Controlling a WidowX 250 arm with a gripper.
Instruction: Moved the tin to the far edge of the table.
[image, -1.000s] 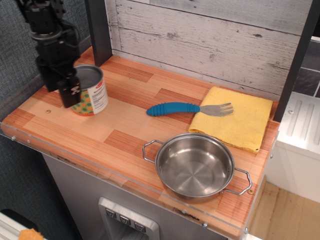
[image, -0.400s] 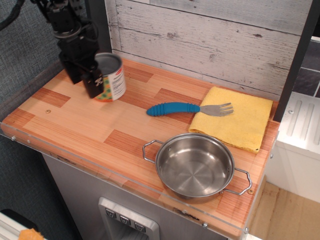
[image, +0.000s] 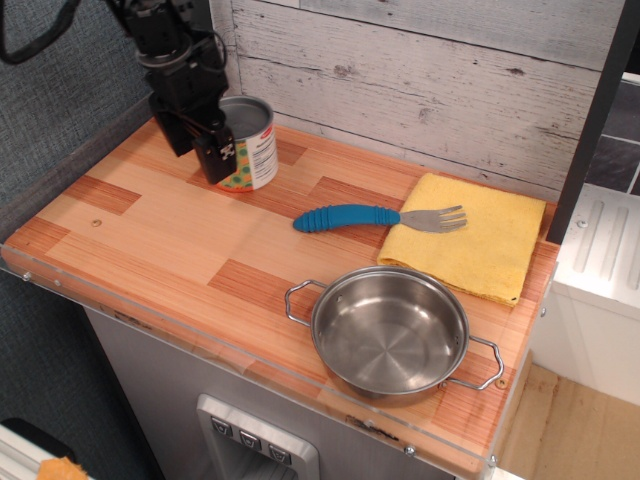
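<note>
So the black gripper (image: 228, 150) is at the back left of the tabletop (image: 150, 240), right up near the grey plank wall (image: 420, 70), and it's open against the tin (image: 250, 143). One finger (image: 218, 152) runs down the tin's near-left side over the dotted label, and the other one is out to the left, away from the tin. The tin stands upright, silver lid facing up, white panel turned to the right, and its bottom looks like it's at the wood or just off it, can't really tell which. It's close to the far edge of the tabletop, with only a thin strip of wood between it and the wall. To the right of the gripper and a bit nearer the camera lies a fork (image: 380, 217) with a chunky blue handle, its metal tines resting on a yellow cloth (image: 470, 250) that's spread out further right. Well in front of the gripper and to its right, near the front rim, sits a shiny pot (image: 390, 332) with two handles, open side up. The tin is well apart from the fork, the cloth and the pot, nothing touching it except the gripper.
</note>
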